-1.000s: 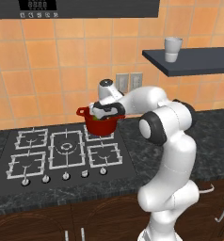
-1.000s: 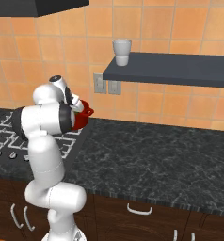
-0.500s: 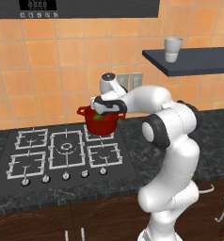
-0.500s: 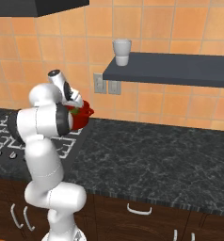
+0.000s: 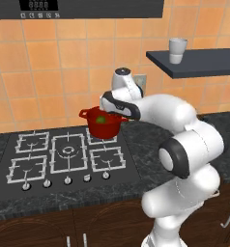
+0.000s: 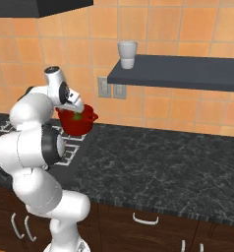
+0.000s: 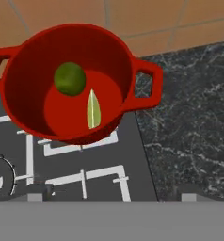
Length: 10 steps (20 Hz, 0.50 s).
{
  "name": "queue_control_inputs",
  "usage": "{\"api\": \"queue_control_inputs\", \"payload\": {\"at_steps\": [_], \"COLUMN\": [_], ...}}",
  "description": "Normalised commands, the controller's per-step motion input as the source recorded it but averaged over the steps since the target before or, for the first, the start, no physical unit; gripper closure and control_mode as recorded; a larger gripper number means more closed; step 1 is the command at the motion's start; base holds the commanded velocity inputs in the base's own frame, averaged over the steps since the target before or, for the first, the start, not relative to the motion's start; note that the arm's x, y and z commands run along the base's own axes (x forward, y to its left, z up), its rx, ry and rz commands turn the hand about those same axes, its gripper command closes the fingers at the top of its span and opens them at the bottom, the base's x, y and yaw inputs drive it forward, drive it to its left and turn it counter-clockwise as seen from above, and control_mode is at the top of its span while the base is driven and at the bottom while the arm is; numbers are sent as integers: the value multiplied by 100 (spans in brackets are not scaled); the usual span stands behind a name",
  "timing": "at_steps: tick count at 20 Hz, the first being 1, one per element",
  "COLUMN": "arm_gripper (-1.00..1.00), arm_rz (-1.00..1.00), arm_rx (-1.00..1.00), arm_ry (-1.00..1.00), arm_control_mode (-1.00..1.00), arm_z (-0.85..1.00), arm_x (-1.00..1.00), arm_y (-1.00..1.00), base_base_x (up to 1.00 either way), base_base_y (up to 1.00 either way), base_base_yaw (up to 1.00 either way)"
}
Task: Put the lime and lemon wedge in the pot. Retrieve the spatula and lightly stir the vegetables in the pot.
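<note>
- In the left base view you see the tool (image 5: 107,107) at the end of the white arm, poised over the right-hand rim of the pot (image 5: 103,126). The pot stands on the rear right burner of the hob (image 5: 64,154), directly below the tool and slightly to its left. A spot of green, the lime (image 5: 101,119), shows inside the pot, just under the tool. From here you cannot tell how far the fingers are apart.
- In the right base view you see the tool (image 6: 75,106) partly covered by the wrist, right above the pot (image 6: 78,124). A touch of green shows at the pot's mouth, just beneath the tool; which fruit it is you cannot tell. A pale cup (image 6: 127,54) stands on the dark shelf (image 6: 188,73), well above the tool and off to its right.
- In the hand view you look down along the tool (image 7: 112,190): its two dark tips sit far apart at the bottom corners, so it is wide open and holds nothing. The pot (image 7: 132,70) lies ahead of the tool and to the left. On its red floor rest the lime (image 7: 69,79) and the lemon wedge (image 7: 93,110), close beside each other, the wedge nearer the tool. Speckled dark worktop (image 7: 194,122) spreads to the right of the pot.
</note>
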Motion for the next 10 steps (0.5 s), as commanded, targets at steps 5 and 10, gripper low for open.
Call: {"api": "queue_control_inputs", "payload": {"at_steps": [5,10], "arm_gripper": [-100,-100], "arm_rz": [0,0], "arm_rx": [0,0], "arm_ry": [9,13], "arm_control_mode": [-100,-100], "arm_z": [0,0], "arm_x": [-96,-34], "arm_y": [-76,-80], "base_base_x": [0,0], "base_base_y": [0,0], "base_base_yaw": [0,0]}}
